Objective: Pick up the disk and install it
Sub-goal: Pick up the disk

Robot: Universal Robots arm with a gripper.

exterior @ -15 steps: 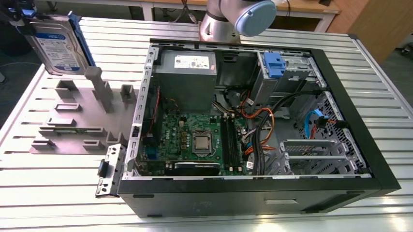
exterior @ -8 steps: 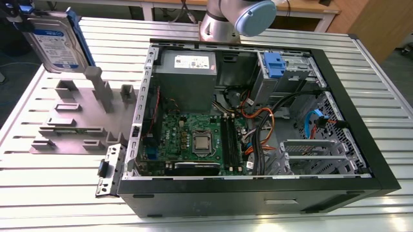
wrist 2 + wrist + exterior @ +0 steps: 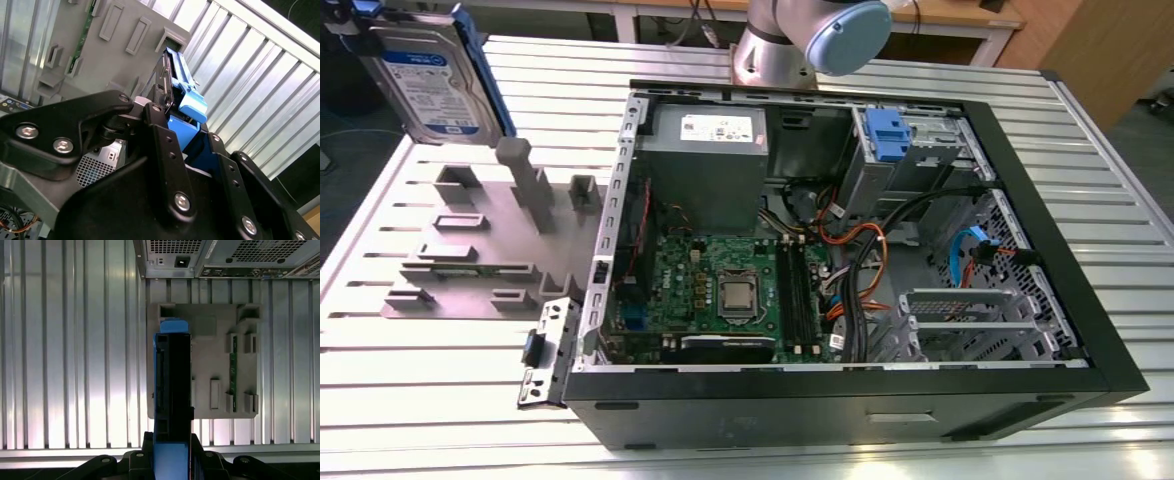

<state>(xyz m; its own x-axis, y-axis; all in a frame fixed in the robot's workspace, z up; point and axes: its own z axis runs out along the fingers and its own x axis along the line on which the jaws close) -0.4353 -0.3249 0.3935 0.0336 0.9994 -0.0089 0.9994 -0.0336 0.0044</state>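
Note:
The disk [image 3: 434, 75], silver with a white-and-blue label and blue side rails, hangs upright in the air at the exterior view's far left, above the grey holder plate [image 3: 467, 250]. In the first wrist view the disk [image 3: 172, 380] stands on edge between the black fingers of my gripper [image 3: 172, 462], which is shut on it, with the holder plate [image 3: 210, 340] below. The second wrist view has the same grip [image 3: 186, 145], the disk's [image 3: 172, 82] blue rail sticking out past the fingers.
An open computer case [image 3: 1067, 290] lies on the slatted metal table [image 3: 427, 400], to the exterior view's right of the holder plate. Inside are a grey power supply [image 3: 707, 150], the green motherboard [image 3: 720, 290], cables and a blue latch [image 3: 887, 135] at the drive bay. The arm's base [image 3: 794, 40] stands behind the case.

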